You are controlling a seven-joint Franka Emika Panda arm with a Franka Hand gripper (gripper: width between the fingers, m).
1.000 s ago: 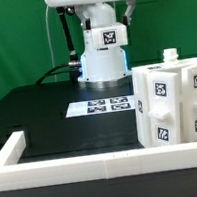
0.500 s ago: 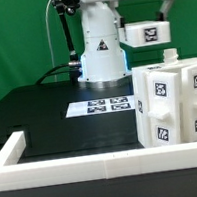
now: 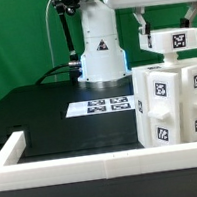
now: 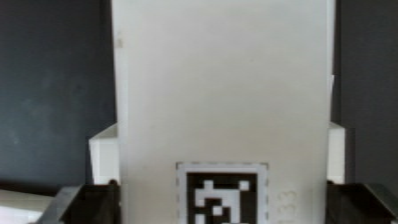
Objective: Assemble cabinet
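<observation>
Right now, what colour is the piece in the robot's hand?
White piece with a black-and-white square tag; the exterior view shows it best.

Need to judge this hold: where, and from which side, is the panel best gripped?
Probably across the panel's narrow width, with the pads on its two long parallel edges, coming from above, as the gripper does. Those straight edges look close enough to span; its length does not.

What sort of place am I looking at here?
Probably a robotics lab bench: a robot arm holding a tagged white panel, a tagged cabinet body, and a marker board on a black table.
</observation>
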